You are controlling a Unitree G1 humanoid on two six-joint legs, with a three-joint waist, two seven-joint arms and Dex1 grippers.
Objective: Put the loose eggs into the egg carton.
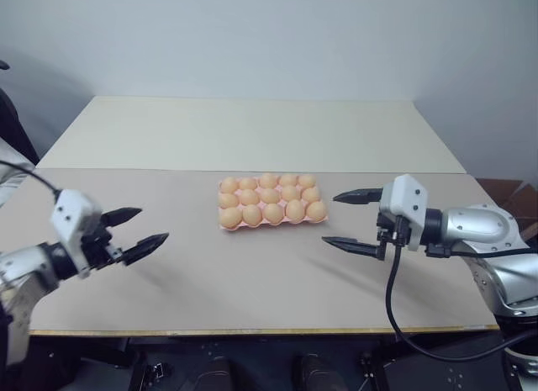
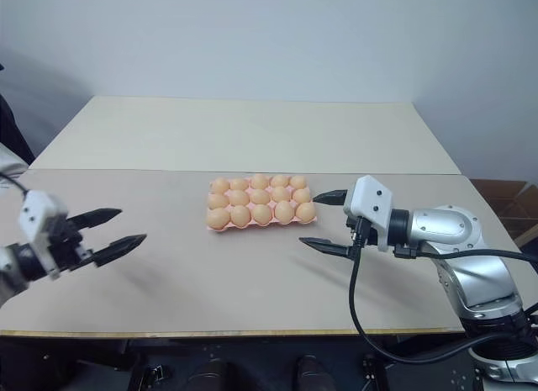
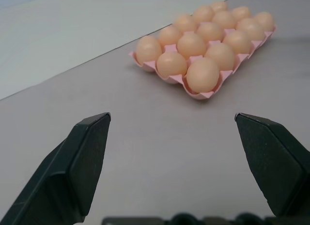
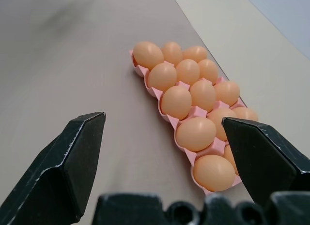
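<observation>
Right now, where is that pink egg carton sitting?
The egg carton sits mid-table, full of eggs, between the left gripper and right gripper, nearer the right one.

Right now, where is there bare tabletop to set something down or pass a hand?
Bare table lies between the egg carton and the near edge, between the open left gripper and open right gripper, and across the pale far half. The carton is crowded: eggs fill every cup visible.

Legible text, labels, brands, numbers, signs: none. No readable marking on the egg carton [image 1: 271, 222], the eggs [image 1: 272, 213], the table [image 1: 252, 139] or either robot arm.
</observation>
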